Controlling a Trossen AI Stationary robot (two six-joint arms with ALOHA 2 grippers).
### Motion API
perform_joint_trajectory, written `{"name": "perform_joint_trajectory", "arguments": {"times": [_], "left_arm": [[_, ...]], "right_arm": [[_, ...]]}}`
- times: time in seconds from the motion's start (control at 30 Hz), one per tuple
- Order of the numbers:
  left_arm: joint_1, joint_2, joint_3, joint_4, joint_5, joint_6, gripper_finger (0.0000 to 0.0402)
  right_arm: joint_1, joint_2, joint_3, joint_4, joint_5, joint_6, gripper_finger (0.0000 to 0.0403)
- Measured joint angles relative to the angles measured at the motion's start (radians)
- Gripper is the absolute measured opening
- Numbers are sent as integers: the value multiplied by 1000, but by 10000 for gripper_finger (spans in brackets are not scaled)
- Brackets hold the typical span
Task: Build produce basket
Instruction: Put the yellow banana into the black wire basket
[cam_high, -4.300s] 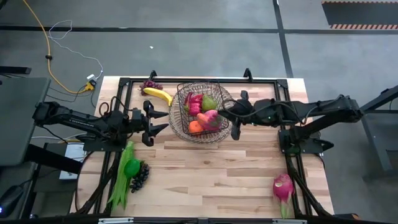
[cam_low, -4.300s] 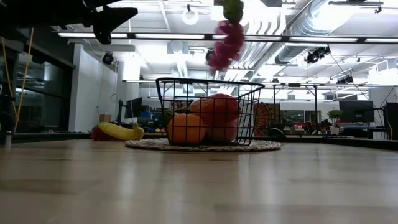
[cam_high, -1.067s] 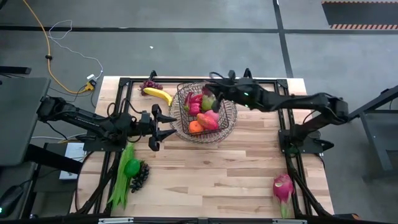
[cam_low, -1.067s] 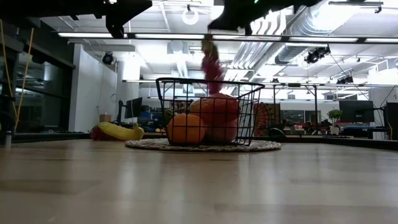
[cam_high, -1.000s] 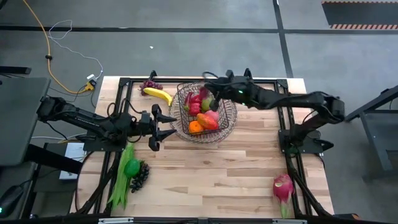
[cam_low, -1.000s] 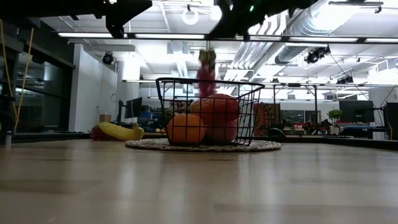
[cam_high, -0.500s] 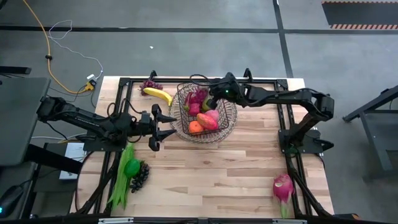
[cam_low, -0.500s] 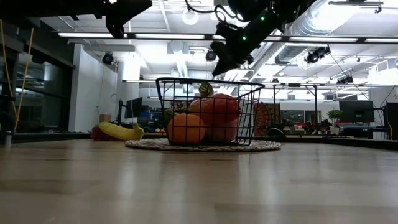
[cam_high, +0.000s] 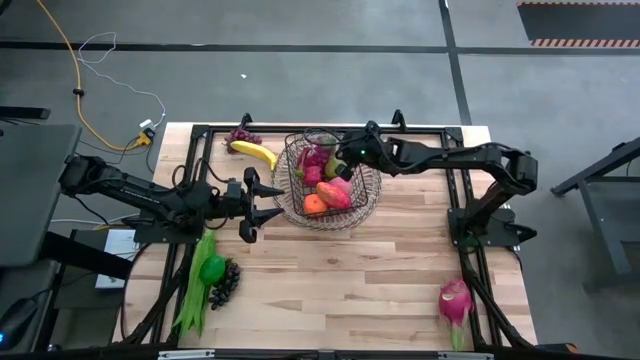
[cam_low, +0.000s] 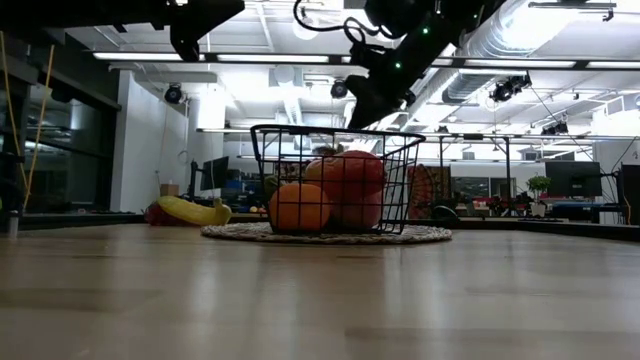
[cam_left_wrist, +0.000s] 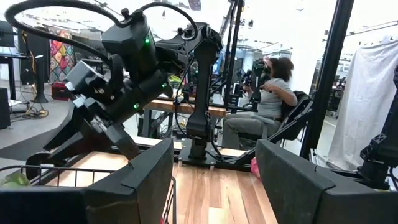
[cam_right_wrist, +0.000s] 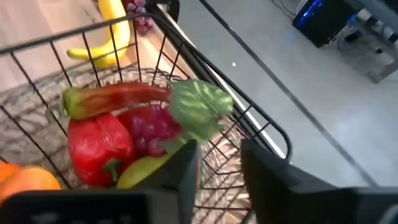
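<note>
The right gripper (cam_high: 345, 156) hovers over the far right part of the basket (cam_high: 370, 190), its fingers (cam_right_wrist: 186, 168) parted and empty. Directly below lie purple grapes (cam_right_wrist: 149, 134) with a green leaf (cam_right_wrist: 199, 109), beside a red pepper (cam_right_wrist: 99, 146) and an orange (cam_high: 314, 204). The dark wire basket stands on a woven mat (cam_low: 240, 234) toward twelve o'clock on the counter (cam_high: 350, 280). The left gripper (cam_high: 262, 200) waits at the basket's nine o'clock, jaws apart, holding nothing.
</note>
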Motion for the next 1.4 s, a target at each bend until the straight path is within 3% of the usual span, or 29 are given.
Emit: {"name": "perform_joint_trajectory", "arguments": {"times": [0.23, 0.47, 0.6, 0.73, 0.87, 0.97, 1.4], "left_arm": [[0, 0, 0, -3, 0, 0, 217], [0, 0, 0, -25, 0, 0, 217], [0, 0, 0, -27, 1, 0, 217], [0, 0, 0, -27, -3, 0, 217], [0, 0, 0, -31, -30, 0, 217], [0, 0, 0, -46, -47, 8, 217], [51, 0, 0, -191, -42, 10, 217]], "right_arm": [[23, -102, 18, -168, 66, -7, 218], [80, -337, -112, -264, 68, 118, 243], [157, -507, -321, -100, 55, 192, 243], [235, -631, -524, 238, -102, 227, 243], [291, -663, -660, 607, -281, 205, 243], [329, -647, -715, 812, -312, 151, 243], [367, -580, -727, 890, -271, 44, 243]]}}
